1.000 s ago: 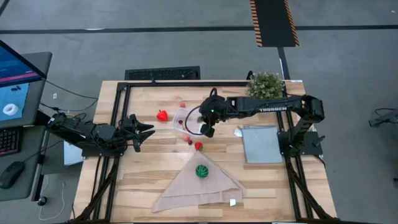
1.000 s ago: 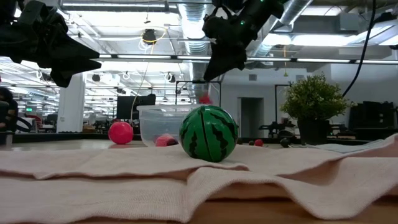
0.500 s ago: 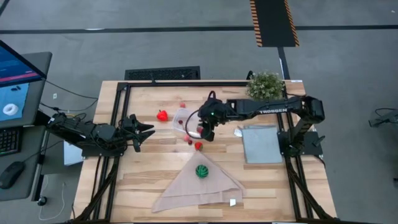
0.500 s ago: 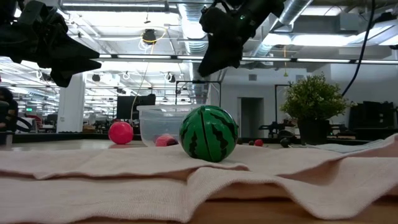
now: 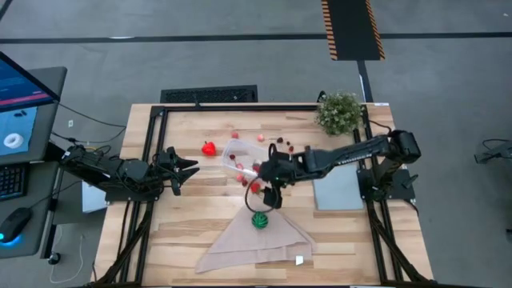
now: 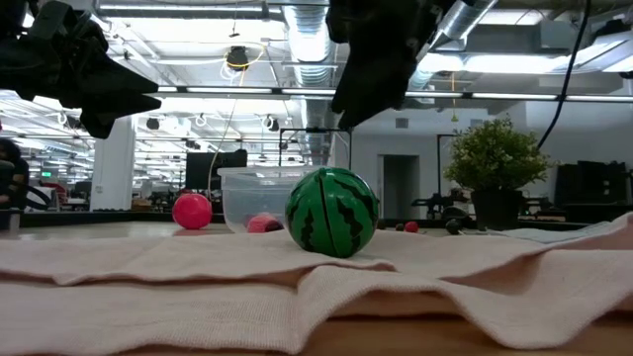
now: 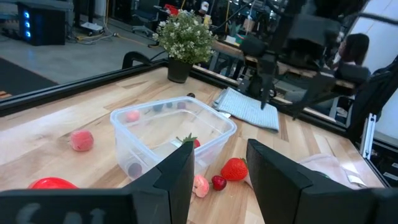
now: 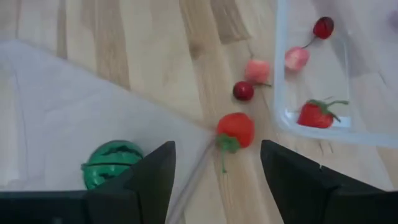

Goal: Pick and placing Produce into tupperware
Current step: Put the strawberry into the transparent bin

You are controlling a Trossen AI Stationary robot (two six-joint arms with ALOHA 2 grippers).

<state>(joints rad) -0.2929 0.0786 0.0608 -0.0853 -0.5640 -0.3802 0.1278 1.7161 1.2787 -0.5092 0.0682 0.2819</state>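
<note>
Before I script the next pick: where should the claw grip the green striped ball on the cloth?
Probably across the widest middle of the green striped ball, coming straight down. It is round and sits alone on the beige cloth, and the right claw, open, hangs nearby.

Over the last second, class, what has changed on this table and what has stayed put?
The right gripper has swung away from above the tupperware toward the beige cloth, and now hangs open over the strawberry and green striped ball, holding nothing. The left gripper stays parked at the table's left side. Another strawberry has dropped into the tub; the other produce, tub and cloth have not moved.
</note>
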